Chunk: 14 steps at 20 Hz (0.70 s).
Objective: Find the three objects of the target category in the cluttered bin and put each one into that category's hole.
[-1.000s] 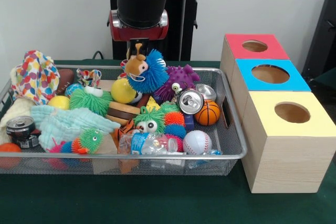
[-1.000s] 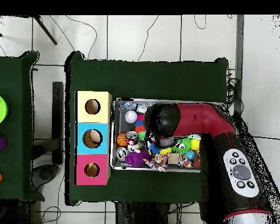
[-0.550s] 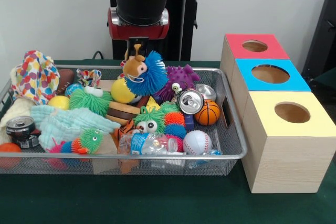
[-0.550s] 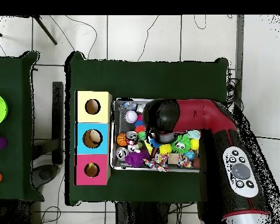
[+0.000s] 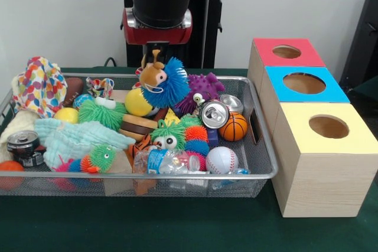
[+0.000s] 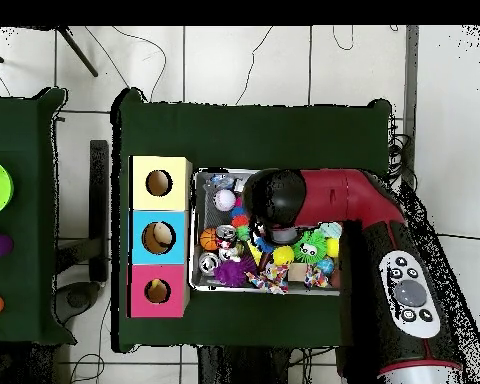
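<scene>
Gripping the orange head tuft of a blue spiky toy [image 5: 167,82], the tool [image 5: 156,51] hangs closed from the red and black arm [image 5: 158,1] above the back of the wire bin [image 5: 263,146]. That toy, with a tan face and blue bristles, dangles upright just over the clutter, close above a yellow ball [image 5: 137,102] and beside a purple spiky toy [image 5: 204,88] at the bin's rear. Lower in the bin lie two crushed cans [image 5: 215,113], a small basketball [image 5: 234,126], a baseball [image 5: 221,160], a green fuzzy toy with eyes [image 5: 167,134], a crumpled plastic bottle [image 5: 168,162] and a pale green cloth [image 5: 71,137]. At the far end a patterned cloth [image 5: 39,87] stands bunched up near another dented can [image 5: 22,144]. Next to the bin on the green worktop [image 5: 177,222] sits a wooden box with three holes: red [image 5: 286,52], blue [image 5: 304,82] and yellow [image 5: 328,126]. From overhead, the arm covers much of the bin [image 6: 196,230], with the three-hole box [image 6: 159,236] alongside.
</scene>
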Available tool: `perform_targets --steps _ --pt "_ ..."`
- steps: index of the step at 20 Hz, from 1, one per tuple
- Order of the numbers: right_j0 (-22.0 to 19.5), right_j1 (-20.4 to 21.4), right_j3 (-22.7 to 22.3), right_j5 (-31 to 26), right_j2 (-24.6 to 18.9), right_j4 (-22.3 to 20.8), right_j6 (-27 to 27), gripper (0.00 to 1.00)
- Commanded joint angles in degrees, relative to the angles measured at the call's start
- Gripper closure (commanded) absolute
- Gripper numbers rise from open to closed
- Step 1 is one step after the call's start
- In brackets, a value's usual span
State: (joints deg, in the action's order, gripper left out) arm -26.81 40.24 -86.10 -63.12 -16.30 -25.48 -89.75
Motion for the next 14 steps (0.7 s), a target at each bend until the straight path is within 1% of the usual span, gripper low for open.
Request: perform_targets --steps 1,4,8,13,14 --pt "-0.7 -0.3 -1.9 -3.3 -0.3 1.6 -0.5 1.00" --pt "-0.1 0.1 -1.5 -3.7 0.3 0.8 -0.5 1.00" --pt "-0.2 0.0 -1.6 -3.0 0.8 -0.1 -0.5 1.00" --pt "-0.5 -0.2 -1.8 -2.8 0.5 0.4 -0.2 1.00" --pt "-0.5 -0.2 -1.6 -3.0 0.6 0.4 -0.2 0.00"
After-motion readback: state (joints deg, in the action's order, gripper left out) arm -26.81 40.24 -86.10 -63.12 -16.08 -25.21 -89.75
